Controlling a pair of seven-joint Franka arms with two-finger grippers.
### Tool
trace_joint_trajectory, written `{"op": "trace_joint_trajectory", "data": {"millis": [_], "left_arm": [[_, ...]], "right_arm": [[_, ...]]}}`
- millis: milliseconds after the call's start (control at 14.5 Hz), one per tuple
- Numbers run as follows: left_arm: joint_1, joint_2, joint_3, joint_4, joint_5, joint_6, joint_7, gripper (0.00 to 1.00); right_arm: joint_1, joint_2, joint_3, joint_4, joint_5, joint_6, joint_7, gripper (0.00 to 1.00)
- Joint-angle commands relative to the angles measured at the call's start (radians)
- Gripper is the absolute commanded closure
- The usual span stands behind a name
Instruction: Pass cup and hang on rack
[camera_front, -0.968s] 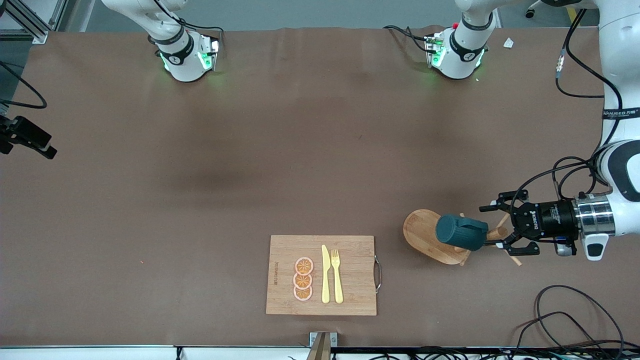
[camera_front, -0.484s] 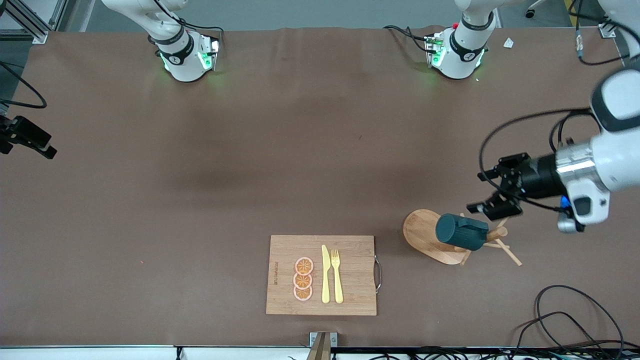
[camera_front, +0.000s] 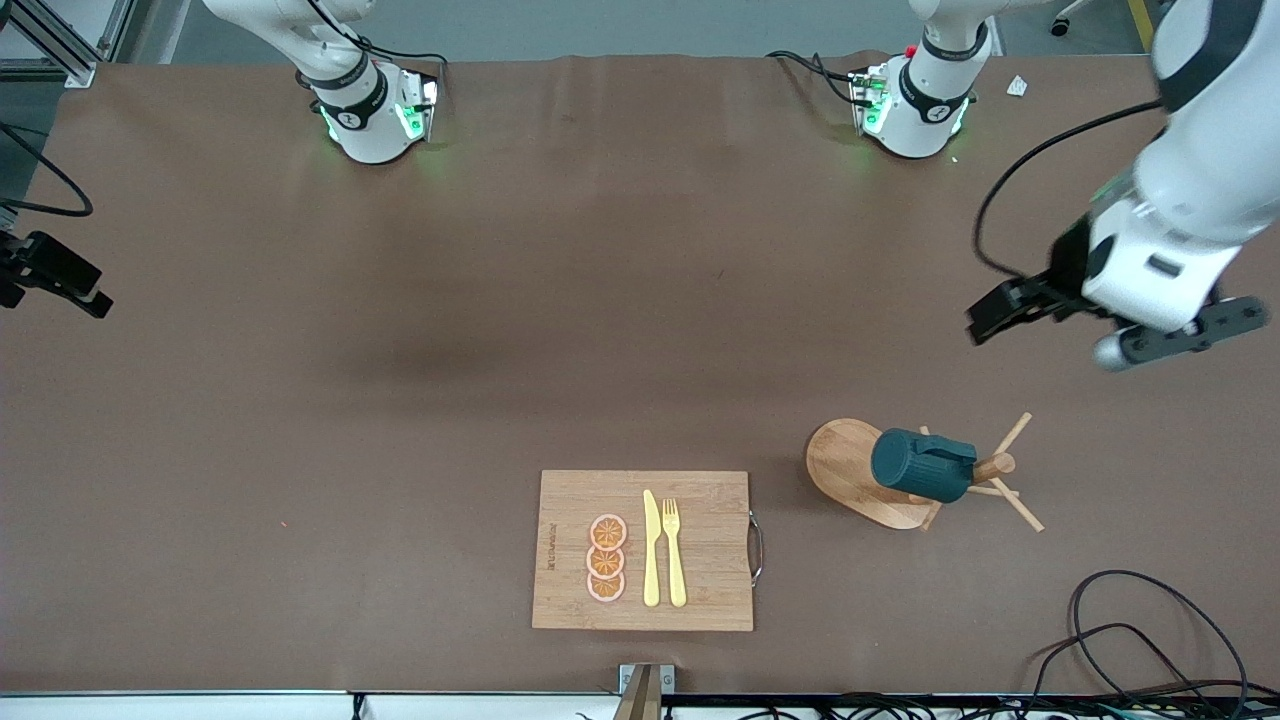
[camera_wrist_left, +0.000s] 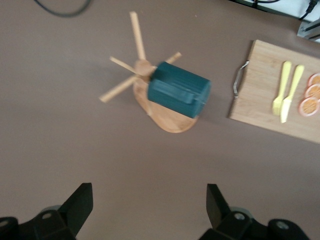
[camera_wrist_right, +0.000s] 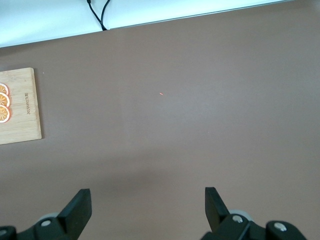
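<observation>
Your cup (camera_front: 922, 466) hangs on the rack (camera_front: 858, 470), which stands on the tabletop (camera_front: 500, 300) toward the left arm's end, beside the cutting board (camera_front: 640, 550) and slightly farther from the front camera than it. The cup lies tilted against the central post, and the left wrist view shows it over the oval base with its handle side turned up; which peg carries it cannot be made out. The left tool (camera_front: 1010, 308) hangs over bare tabletop toward the left arm's end, clear of the rack, with its fingers (camera_wrist_left: 80, 205) spread wide and nothing between them. The right tool (camera_wrist_right: 145, 210) is likewise spread and empty over bare tabletop; in the front view only a dark part at the frame's edge toward the right arm's end may belong to it, and that arm waits. In my judgement the hanging is done and the step in hand is the retreat: keep the left tool rising and drawing away from the pegs, keep the trailing cable off them, and do not swing back low over the rack, since a nudge could unseat the cup. Against the earlier frame, the left tool was level with the rack, its fingers straddling the pegs right beside the cup; it has since lifted and pulled back toward its base. The cup, rack and board have not shifted.
</observation>
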Motion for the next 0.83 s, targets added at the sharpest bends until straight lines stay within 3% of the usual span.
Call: {"op": "trace_joint_trajectory", "data": {"millis": [0,69,553,760], "left_arm": [[-0.147,-0.142,0.227,-0.126,0.002,-0.039,0.199,0.00],[-0.171,-0.165,0.263,-0.140,0.000,-0.071,0.218,0.00],[-0.182,-0.352,0.275,-0.348,-0.063,-0.079,0.242,0.00],[-0.179,-0.347,0.272,-0.336,-0.061,-0.078,0.279,0.00]], "right_arm": [[-0.011,-0.020,0.013,-0.012,-0.013,-0.002,0.007,0.00],[-0.011,-0.020,0.013,-0.013,-0.013,-0.002,0.007,0.00],[-0.011,-0.020,0.013,-0.013,-0.013,-0.002,0.005,0.00],[-0.013,-0.020,0.012,-0.013,-0.013,-0.005,0.007,0.00]]}}
